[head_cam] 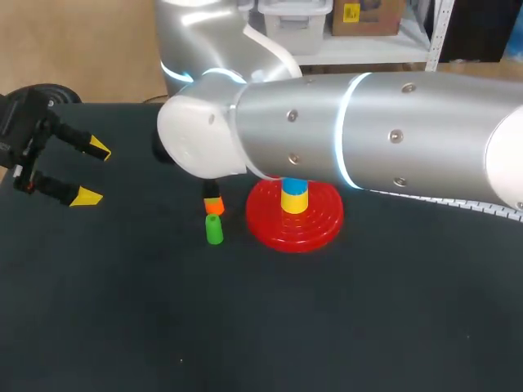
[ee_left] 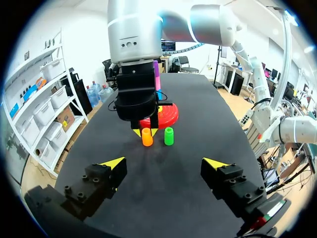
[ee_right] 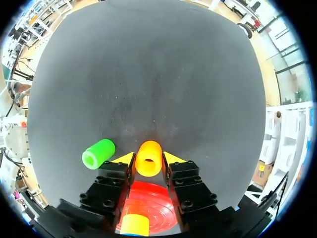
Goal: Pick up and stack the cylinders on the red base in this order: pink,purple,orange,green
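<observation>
left pincer (head_cam: pixel 91 172) at the far left edge of the desk (head_cam: pixel 327 327), well apart from everything else. fingers spread wide, nothing between them. its own wrist view shows the same: left pincer (ee_left: pixel 164 162) gaping, only bare desk (ee_left: pixel 163 198) between the yellow tips.

next along, two cylinders near mid-desk, just left of the base. orange cylinder (head_cam: pixel 214 206) behind, green cylinder (head_cam: pixel 214 230) in front, close together, both upright on the desk. from the left wrist view they stand side by side, orange cylinder (ee_left: pixel 147 137) and green cylinder (ee_left: pixel 169 136), with a small gap between.

right pincer (ee_right: pixel 148 159) sits down over the orange cylinder (ee_right: pixel 148 157), one yellow-tipped finger against each side, closed on it; no gap seen. green cylinder (ee_right: pixel 99 153) just beside that pincer, untouched. in the head view the pincer is mostly hidden under its own arm.

red base (head_cam: pixel 294 216) right of the cylinders, near them but not touching. a short stack rises at its centre: yellow piece (head_cam: pixel 294 201) with blue piece (head_cam: pixel 292 189) above, top hidden by the arm. red base (ee_right: pixel 148 210) lies under the right pincer's body. red base (ee_left: pixel 166 116) shows behind the cylinders; a pink and purple strip (ee_left: pixel 156 74) shows above it, partly hidden.

right arm (head_cam: pixel 392 131) comes in from the right, crossing over the base.
</observation>
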Robot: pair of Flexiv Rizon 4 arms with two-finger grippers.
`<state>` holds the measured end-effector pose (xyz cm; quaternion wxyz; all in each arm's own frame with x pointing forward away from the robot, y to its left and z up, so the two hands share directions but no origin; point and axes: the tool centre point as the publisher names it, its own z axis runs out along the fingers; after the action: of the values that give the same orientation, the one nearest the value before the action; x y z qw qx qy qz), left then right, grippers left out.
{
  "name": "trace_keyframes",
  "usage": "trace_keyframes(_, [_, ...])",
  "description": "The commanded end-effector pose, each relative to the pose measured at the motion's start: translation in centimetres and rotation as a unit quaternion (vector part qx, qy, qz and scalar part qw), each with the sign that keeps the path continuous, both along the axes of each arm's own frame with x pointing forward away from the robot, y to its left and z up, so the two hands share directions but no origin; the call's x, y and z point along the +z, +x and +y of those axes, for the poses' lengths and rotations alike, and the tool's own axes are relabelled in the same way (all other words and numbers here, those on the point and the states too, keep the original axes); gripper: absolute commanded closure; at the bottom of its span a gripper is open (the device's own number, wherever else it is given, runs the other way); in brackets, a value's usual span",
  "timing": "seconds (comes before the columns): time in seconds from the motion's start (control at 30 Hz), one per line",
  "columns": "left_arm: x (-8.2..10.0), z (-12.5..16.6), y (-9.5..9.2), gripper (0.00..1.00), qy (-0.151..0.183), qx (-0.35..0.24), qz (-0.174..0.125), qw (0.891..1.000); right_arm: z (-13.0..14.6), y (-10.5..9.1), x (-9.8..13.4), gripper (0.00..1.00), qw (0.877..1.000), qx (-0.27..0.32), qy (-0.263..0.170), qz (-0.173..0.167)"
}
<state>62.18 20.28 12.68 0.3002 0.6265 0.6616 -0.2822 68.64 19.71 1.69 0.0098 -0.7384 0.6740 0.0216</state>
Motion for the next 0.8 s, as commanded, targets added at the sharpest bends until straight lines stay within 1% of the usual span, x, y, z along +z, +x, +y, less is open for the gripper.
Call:
trace_keyframes(0.03, [-0.1,0.1,0.0,0.0,-0.001,0.0,-0.002,1.0,0.1,0.1,0.0,1.0,1.0,0.0,0.002,0.002])
trace_keyframes(0.2, [-0.1,0.1,0.0,0.0,-0.001,0.0,-0.002,1.0,0.0,0.1,0.7,1.0,1.0,-0.003,0.004,0.0])
trace_keyframes(0.3, [-0.1,0.1,0.0,0.0,-0.001,0.0,-0.002,1.0,-0.3,0.1,1.6,1.0,1.0,-0.009,0.006,-0.004])
trace_keyframes(0.37, [-0.1,0.1,0.0,0.0,-0.001,0.0,-0.002,1.0,-0.5,0.1,2.4,1.0,1.0,-0.015,0.015,-0.002])
trace_keyframes(0.43, [-0.1,0.1,0.0,0.0,-0.001,0.0,-0.002,1.0,-0.7,0.2,3.4,1.0,1.0,-0.02,0.013,-0.002])
trace_keyframes(0.53, [-0.1,0.1,0.0,0.0,-0.001,0.0,-0.002,1.0,-1.1,0.2,5.4,1.0,0.999,-0.027,0.016,-0.01])
trace_keyframes(0.6, [-0.1,0.1,0.0,0.0,-0.001,0.0,-0.002,1.0,-1.3,0.1,7.3,1.0,0.999,-0.031,0.026,-0.019])
trace_keyframes(0.67, [-0.1,0.1,0.0,0.0,-0.001,0.0,-0.002,1.0,-1.6,0.2,8.9,1.0,0.999,-0.037,0.018,-0.03])
trace_keyframes(0.8, [-0.1,0.1,0.0,0.0,-0.001,0.0,-0.002,1.0,-2.2,0.6,12.9,1.0,0.998,-0.044,0.025,-0.029])
